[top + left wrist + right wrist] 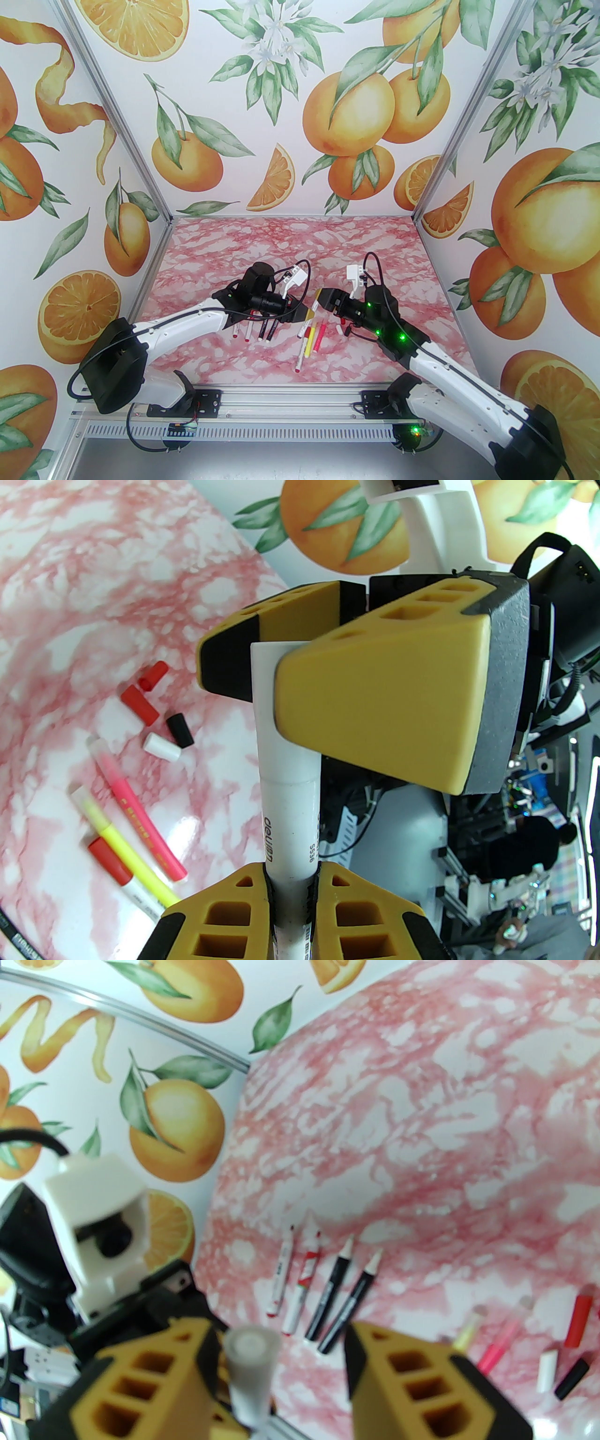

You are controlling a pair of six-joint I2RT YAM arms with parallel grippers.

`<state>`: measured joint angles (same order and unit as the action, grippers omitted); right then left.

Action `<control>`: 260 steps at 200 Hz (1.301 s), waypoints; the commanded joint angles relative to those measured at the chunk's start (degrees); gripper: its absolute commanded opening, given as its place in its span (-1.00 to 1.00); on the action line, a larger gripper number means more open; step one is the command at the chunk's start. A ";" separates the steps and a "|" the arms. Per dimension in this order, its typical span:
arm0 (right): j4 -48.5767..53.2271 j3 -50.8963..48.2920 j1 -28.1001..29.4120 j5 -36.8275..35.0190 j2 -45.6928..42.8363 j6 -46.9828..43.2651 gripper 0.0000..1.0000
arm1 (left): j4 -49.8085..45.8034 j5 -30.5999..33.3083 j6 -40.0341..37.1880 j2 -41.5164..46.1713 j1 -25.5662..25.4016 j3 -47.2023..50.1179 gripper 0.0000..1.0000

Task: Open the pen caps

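The top view shows the left gripper (303, 313) and right gripper (320, 300) set tip to tip above the middle of the table (375, 243). What lies between them is too small to be made out there.

In the left wrist view a white pen (290, 827) is seen clamped by its barrel between the closed left fingers. Its white cap (286, 761) is seen between the right gripper's jaws.

In the right wrist view the cap's flat end is seen head-on. It is found just beside one finger (154, 1382), and a plain gap is left to the other. The right jaws are thus held apart around the cap, without clasping it.

The pen is held off the table. Its long axis is laid from one gripper to the other, with the cap end pointed at the right gripper.

Four loose caps (180, 731), two red, one black and one white, are shown on the table in the left wrist view. Near them lie a pink pen (136, 808), a yellow pen (117, 843) and a red-capped pen (110, 866). In the right wrist view four pens (330, 1288) are shown side by side, uncapped, with their bare tips all turned one way.
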<state>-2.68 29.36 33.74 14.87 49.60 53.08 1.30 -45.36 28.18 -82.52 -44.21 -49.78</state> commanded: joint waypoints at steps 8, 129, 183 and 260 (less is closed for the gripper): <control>-4.70 -0.94 0.27 -1.01 0.31 1.57 -0.14 | 3.20 -1.49 0.34 0.74 0.14 1.57 -0.73; -6.68 -1.94 0.32 1.21 1.90 2.99 -0.41 | 7.84 0.39 2.42 -1.40 0.02 1.93 -0.72; -8.94 -2.15 0.34 1.12 2.26 4.04 -0.71 | 7.41 -0.24 1.79 -2.59 -0.54 0.90 -0.65; -9.70 -3.08 0.33 1.46 1.38 4.49 -0.77 | 6.70 -0.78 1.30 -2.31 -0.85 0.04 -0.36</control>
<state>-9.91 26.98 33.74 15.46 51.75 57.08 7.44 -45.08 30.02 -84.73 -44.80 -48.12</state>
